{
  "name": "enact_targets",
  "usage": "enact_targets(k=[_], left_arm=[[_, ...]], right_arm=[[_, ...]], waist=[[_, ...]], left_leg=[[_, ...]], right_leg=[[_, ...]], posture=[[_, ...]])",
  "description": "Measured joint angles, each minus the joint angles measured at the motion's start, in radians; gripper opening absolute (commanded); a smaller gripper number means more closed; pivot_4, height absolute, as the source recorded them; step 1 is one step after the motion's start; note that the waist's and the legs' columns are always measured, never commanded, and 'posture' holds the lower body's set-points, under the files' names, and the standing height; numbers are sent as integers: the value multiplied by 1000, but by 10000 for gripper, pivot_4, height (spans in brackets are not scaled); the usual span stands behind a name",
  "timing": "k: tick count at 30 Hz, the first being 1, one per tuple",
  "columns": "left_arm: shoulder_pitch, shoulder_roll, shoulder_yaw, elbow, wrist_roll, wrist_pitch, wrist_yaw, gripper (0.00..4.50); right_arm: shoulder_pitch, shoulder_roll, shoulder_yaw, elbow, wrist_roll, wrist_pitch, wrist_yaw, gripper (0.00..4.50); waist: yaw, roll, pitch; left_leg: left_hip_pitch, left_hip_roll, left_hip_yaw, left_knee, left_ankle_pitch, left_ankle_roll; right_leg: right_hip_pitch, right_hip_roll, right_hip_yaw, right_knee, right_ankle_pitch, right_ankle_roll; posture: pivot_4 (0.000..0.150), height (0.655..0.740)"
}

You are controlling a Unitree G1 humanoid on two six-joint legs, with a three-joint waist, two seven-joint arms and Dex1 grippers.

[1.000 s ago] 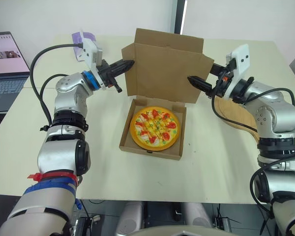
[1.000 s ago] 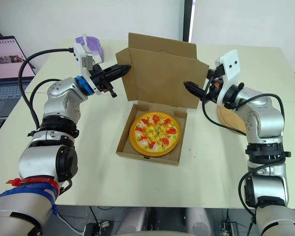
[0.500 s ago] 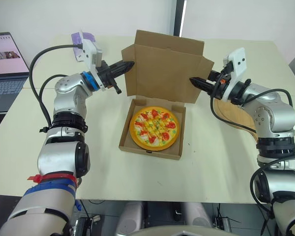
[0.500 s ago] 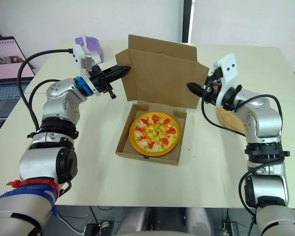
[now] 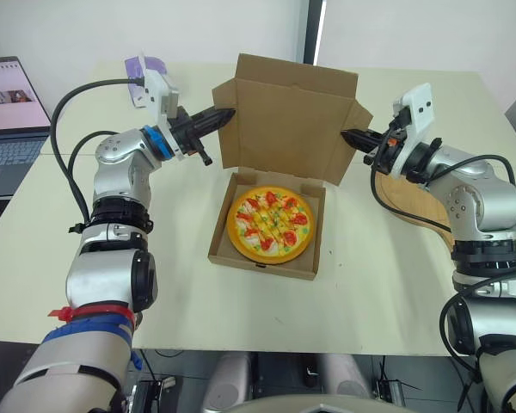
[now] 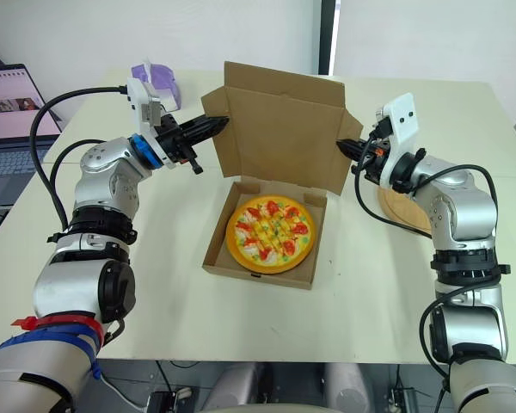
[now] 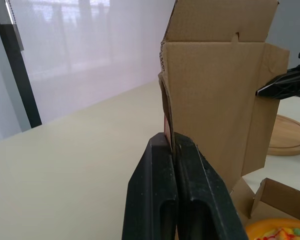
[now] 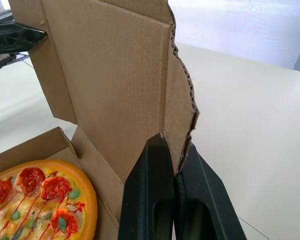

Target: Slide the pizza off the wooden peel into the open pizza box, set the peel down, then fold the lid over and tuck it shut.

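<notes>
Left eye view: lid upright, long edge left-right, facing pizza; left claw & right claw each clamped on lid's side flaps.

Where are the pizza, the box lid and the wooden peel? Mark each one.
pizza (image 5: 271,224): left eye view, centre of the toppings.
lid (image 5: 284,120): left eye view, middle of the upright panel.
peel (image 7: 290,134): left wrist view, round wooden blade.

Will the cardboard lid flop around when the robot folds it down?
Probably only a little: the lid stands upright and flat, so it looks fairly stiff. It likely swings easily at the crease by the box. Thin corrugated flaps, pinched by the left gripper and right gripper, may bend.
</notes>
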Motion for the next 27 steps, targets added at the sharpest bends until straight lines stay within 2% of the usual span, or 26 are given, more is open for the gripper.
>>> enact_targets(k=[6, 11, 14, 21, 27], left_arm=[[96, 0, -12, -219, 7, 102, 91, 0], [271, -44, -22, -595, 17, 247, 324, 0], [344, -89, -23, -740, 28, 311, 461, 0], [456, -197, -51, -996, 75, 387, 722, 0], [498, -248, -89, -1063, 132, 391, 856, 0]], right_arm=[[44, 21, 0, -112, -5, 36, -95, 444], [101, 36, 30, -261, -52, 60, -214, 444], [116, 63, 40, -303, -73, 80, -273, 444], [126, 166, 47, -377, -120, 127, -437, 444], [137, 235, 54, -424, -135, 169, -533, 444]], waist=[[0, 0, 0], [2, 0, 0], [4, 0, 0], [4, 0, -1], [4, 0, -1]], left_leg=[[0, 0, 0, 0, 0, 0], [0, 0, 0, 0, 0, 0], [0, 0, 1, 1, 0, 0], [1, 0, 1, 1, 0, 0], [2, 0, 2, 1, 0, -1]], right_leg=[[-1, 0, 1, 2, 0, 0], [-1, 0, 2, 1, 0, 0], [-1, 0, 3, 1, 0, 0], [-1, 0, 3, 1, 0, 0], [0, 0, 3, 2, 0, 0]], posture=[[1500, 7251], [1500, 7251], [1500, 7251], [1500, 7251], [1500, 7251]])
